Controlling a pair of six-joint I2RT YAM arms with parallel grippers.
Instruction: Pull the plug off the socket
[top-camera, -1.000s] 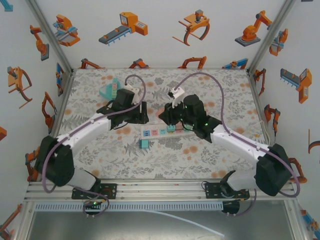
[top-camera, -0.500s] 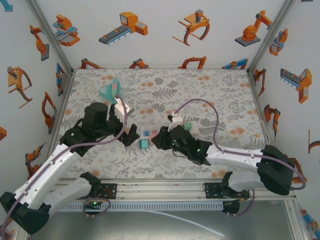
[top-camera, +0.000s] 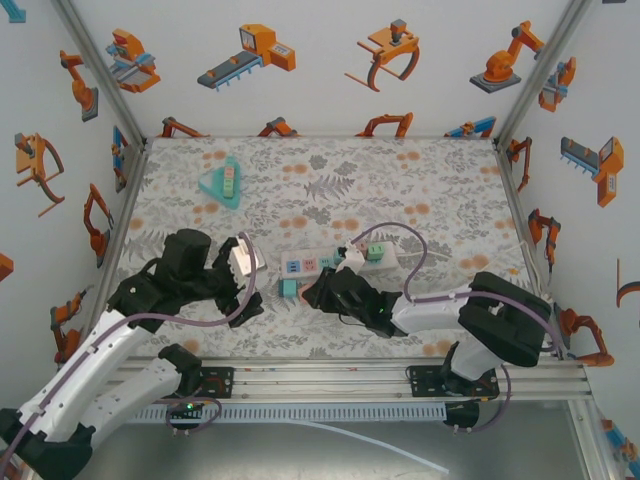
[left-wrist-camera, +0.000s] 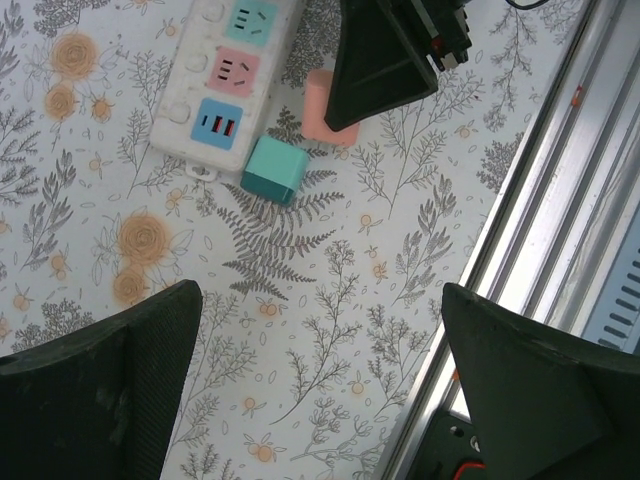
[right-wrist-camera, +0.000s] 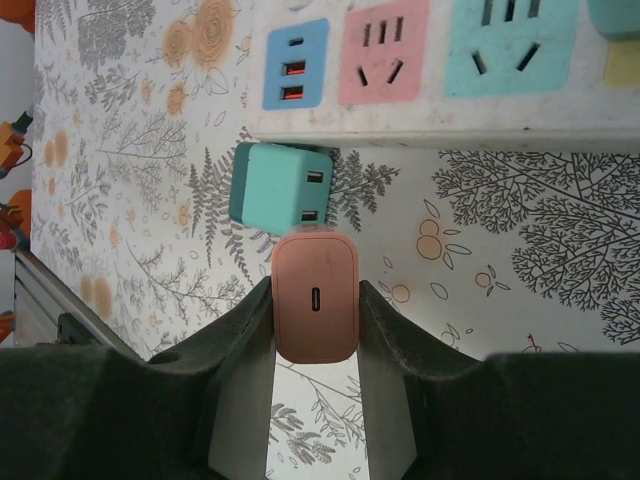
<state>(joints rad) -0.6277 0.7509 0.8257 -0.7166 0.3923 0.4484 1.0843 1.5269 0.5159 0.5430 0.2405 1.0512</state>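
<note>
Plug was already clear of the power strip in the right wrist view. The right gripper had it pinched between both fingers, and a teal adapter lay loose just past the tips. I reckoned the pull was done, with only setting it down left.

Left wrist view: the left gripper was spread wide with nothing in it, and the table rail sat close off to one side.

Top view: there was plenty of open table ahead of both grippers, with the near edge right behind them.
</note>
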